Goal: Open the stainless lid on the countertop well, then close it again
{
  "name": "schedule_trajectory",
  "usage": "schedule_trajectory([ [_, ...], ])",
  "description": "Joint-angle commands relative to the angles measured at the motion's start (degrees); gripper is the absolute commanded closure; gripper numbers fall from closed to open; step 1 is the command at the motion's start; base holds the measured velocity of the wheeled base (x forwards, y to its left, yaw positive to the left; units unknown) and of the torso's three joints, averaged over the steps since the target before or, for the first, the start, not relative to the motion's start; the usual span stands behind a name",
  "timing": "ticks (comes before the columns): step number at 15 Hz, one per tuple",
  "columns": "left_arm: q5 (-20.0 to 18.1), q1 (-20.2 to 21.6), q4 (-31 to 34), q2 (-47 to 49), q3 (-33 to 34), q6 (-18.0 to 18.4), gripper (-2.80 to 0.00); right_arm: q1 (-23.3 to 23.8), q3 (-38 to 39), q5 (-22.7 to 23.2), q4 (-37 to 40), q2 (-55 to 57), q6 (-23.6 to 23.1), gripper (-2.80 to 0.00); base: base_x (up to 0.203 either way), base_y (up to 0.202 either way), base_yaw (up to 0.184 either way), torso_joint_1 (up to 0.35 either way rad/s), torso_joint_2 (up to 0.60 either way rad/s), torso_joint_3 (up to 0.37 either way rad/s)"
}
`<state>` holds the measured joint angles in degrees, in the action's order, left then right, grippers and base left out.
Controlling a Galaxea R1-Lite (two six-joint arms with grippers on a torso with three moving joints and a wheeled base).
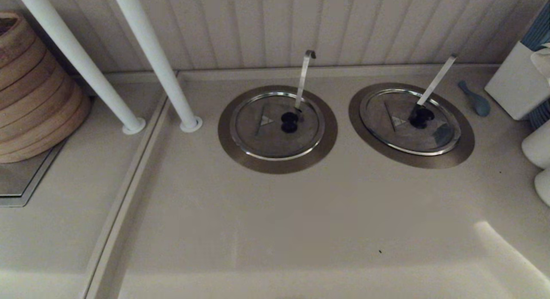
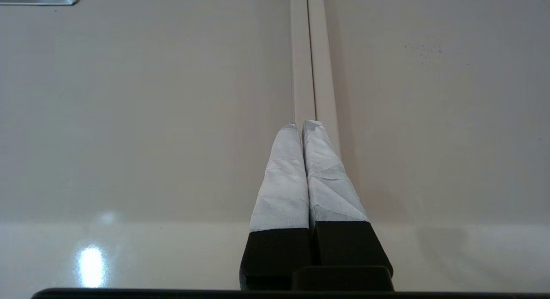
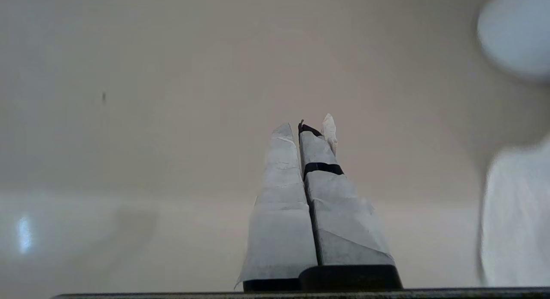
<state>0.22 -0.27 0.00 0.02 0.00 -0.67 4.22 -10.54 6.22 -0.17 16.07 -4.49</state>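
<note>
Lid (image 1: 408,123) seated flat on right-hand well (image 1: 462,151), untouched; opening and closing both judged undone. Left hand (image 2: 304,125) and right hand (image 3: 306,127) pressed together, parked over bare surface (image 1: 275,221).

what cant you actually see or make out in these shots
- Inside of the countertop well: head view, covered by the stainless lid.
- The utensil's working end: head view, below the lid; only the hook-tipped handle shows.
- Both arms: outside the head view.
- Left gripper and right gripper: the wrist views show only bare counter ahead, no lid.
- White objects: cut by the head view's right edge.
</note>
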Motion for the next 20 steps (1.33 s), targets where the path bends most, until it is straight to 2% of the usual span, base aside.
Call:
schedule_trajectory([
  [1, 0.0, 0.0, 0.0, 0.1, 0.0, 0.0, 0.00, 0.0, 6.3, 0.7, -14.0, 0.1, -0.1, 0.00, 0.000, 0.000, 0.000, 0.000, 0.00, 0.000],
  [2, 0.0, 0.0, 0.0, 0.1, 0.0, 0.0, 0.00, -0.1, 5.7, 1.4, -11.4, 0.1, 0.5, 0.00, 0.000, 0.000, 0.000, 0.000, 0.00, 0.000],
  [4, 0.0, 0.0, 0.0, 0.1, 0.0, 0.0, 0.00, -3.3, 4.6, 2.2, -7.3, -2.1, 1.4, 0.00, 0.000, 0.000, 0.000, 0.000, 0.00, 0.000],
  [7, 0.0, 0.0, 0.0, 0.1, 0.0, 0.0, 0.00, -4.7, 3.8, 2.0, 0.9, -11.9, 0.6, 0.00, 0.000, 0.000, 0.000, 0.000, 0.00, 0.000],
  [8, 0.0, 0.0, 0.0, 0.1, 0.0, 0.0, 0.00, -4.6, 4.3, 1.1, 2.8, -15.1, -0.4, 0.00, 0.000, 0.000, 0.000, 0.000, 0.00, 0.000],
  [9, 0.0, 0.0, 0.0, 0.1, 0.0, 0.0, 0.00, -4.6, 5.7, -1.9, 4.0, -16.4, -1.3, 0.00, 0.000, 0.000, 0.000, 0.000, 0.00, 0.000],
  [11, 0.0, 0.0, 0.0, 0.1, 0.0, 0.0, 0.00, -4.5, 10.3, -4.7, 1.3, -16.0, -2.0, 0.00, 0.000, 0.000, 0.000, 0.000, 0.00, 0.000],
  [14, 0.0, 0.0, 0.0, 0.1, 0.0, 0.0, 0.00, -4.5, 10.5, -4.9, 0.5, -15.9, -1.6, 0.00, 0.000, 0.000, 0.000, 0.000, 0.00, 0.000],
  [20, 0.0, 0.0, 0.0, 0.1, 0.0, 0.0, 0.00, -4.5, 10.5, -5.0, 0.3, -15.9, 2.9, 0.00, 0.000, 0.000, 0.000, 0.000, 0.00, 0.000],
])
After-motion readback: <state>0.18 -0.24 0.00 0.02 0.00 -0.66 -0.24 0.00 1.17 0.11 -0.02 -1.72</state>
